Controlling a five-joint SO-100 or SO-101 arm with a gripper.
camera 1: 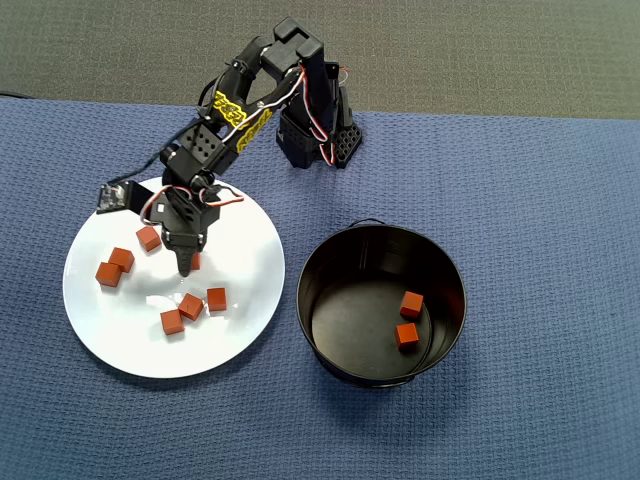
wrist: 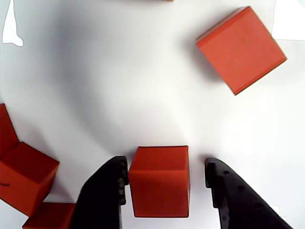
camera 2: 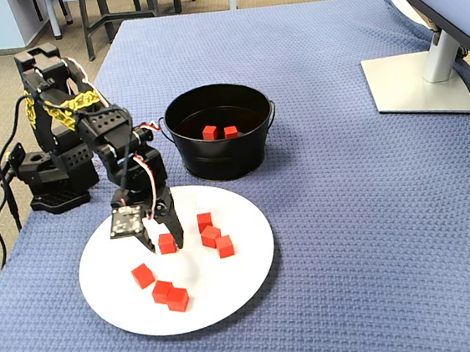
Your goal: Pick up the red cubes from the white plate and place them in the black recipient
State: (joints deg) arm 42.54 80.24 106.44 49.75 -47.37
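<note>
Altogether seven red cubes (camera 1: 190, 306) on white plate (camera 1: 245, 250), two in black recipient (camera 1: 330, 350).

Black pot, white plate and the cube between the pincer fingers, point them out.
black pot (camera 1: 452, 262): overhead view, right rim.
white plate (camera 1: 245, 225): overhead view, bare upper-right surface.
cube between the fingers (wrist: 159, 179): wrist view, top face.

In the overhead view the gripper (camera 1: 188, 264) mostly hides one red cube (camera 1: 196, 261); contact perhaps unclear.

We see a matte black arm (camera 2: 87, 133) with yellow-marked links near its base (camera 2: 50, 174), red-and-white wires looped alongside, and a black two-fingered claw (wrist: 167, 183).
</note>
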